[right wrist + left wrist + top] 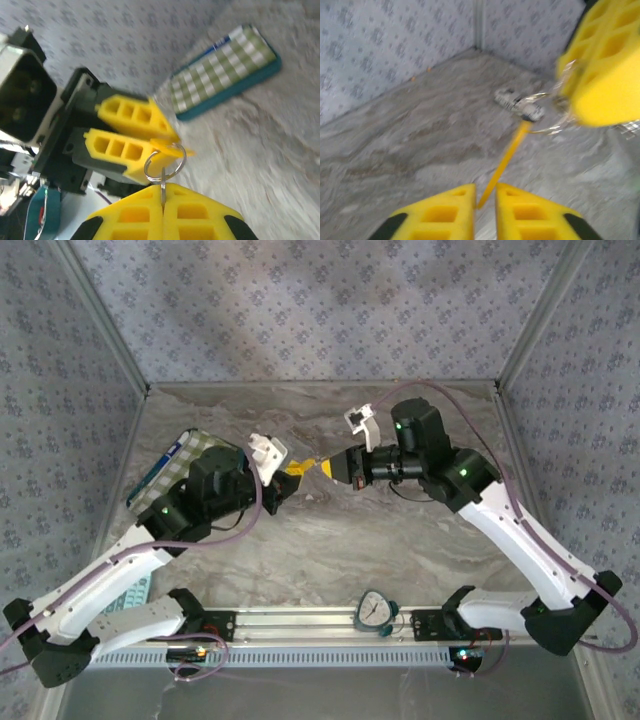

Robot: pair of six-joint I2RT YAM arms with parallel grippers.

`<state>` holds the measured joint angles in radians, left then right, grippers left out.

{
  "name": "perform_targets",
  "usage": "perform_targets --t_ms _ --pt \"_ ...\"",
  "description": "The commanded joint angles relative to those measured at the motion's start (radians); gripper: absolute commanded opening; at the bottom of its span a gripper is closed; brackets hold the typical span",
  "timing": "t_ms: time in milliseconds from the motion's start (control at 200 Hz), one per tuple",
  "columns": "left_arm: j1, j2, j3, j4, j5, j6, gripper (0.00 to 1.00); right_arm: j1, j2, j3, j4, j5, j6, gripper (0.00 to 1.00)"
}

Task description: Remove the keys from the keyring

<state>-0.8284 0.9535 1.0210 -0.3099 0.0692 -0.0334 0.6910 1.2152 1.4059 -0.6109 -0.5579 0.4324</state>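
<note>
A flat yellow key (507, 157) hangs on the silver keyring (165, 161) above the marble table (330, 540). The key's free end lies between the fingers of my left gripper (486, 192), whose jaws stand a little wider than the key. Facing it, my right gripper (163, 189) is shut on a thin silver metal strip (162, 177) that hangs from the ring. In the top view, left gripper (290, 472) and right gripper (336, 468) meet tip to tip mid-table, key (310, 466) between them. A small silver piece (517, 102) shows blurred beside the ring.
A green-checked pad with a blue edge (168, 466) lies at the table's left, behind the left arm. A round dial (375, 609) sits on the rail at the near edge. Patterned walls close in the back and both sides.
</note>
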Motion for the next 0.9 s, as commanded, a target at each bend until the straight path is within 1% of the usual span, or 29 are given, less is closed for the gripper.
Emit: perform_targets --t_ms 0,20,100,120,190,225,315,445,550,640,720,785,895 --pt "0.026 -0.045 -0.080 0.044 -0.062 -0.082 0.27 -0.010 0.027 0.069 -0.223 0.041 -0.079 0.00" --pt "0.026 -0.053 -0.095 0.051 -0.062 -0.091 0.29 -0.010 0.037 0.077 -0.238 0.044 -0.086 0.00" --pt "0.027 -0.087 -0.156 0.083 -0.059 -0.135 0.43 -0.011 0.083 0.115 -0.307 0.086 -0.110 0.00" --pt "0.026 -0.097 -0.173 0.096 -0.054 -0.146 0.45 -0.011 0.096 0.124 -0.324 0.087 -0.117 0.00" --pt "0.026 -0.128 -0.222 0.144 -0.028 -0.173 0.47 -0.013 0.130 0.147 -0.354 0.064 -0.133 0.00" --pt "0.027 -0.138 -0.240 0.162 -0.010 -0.181 0.50 -0.012 0.140 0.154 -0.355 0.056 -0.136 0.00" --pt "0.026 -0.147 -0.261 0.201 0.022 -0.188 0.52 -0.010 0.161 0.170 -0.375 0.057 -0.152 0.00" --pt "0.025 -0.141 -0.275 0.247 0.031 -0.157 0.52 -0.009 0.198 0.206 -0.424 0.076 -0.181 0.00" --pt "0.024 -0.145 -0.317 0.337 0.113 -0.101 0.51 -0.005 0.214 0.217 -0.432 0.076 -0.185 0.00" --pt "0.026 -0.147 -0.343 0.388 0.146 -0.088 0.41 -0.002 0.226 0.232 -0.454 0.093 -0.200 0.00" --pt "0.025 -0.141 -0.342 0.399 0.167 -0.098 0.39 -0.001 0.237 0.250 -0.473 0.102 -0.211 0.00" --pt "0.025 -0.137 -0.346 0.428 0.199 -0.115 0.39 -0.002 0.241 0.265 -0.481 0.099 -0.216 0.00" --pt "0.025 -0.135 -0.354 0.474 0.235 -0.117 0.42 0.005 0.243 0.284 -0.484 0.098 -0.223 0.00"
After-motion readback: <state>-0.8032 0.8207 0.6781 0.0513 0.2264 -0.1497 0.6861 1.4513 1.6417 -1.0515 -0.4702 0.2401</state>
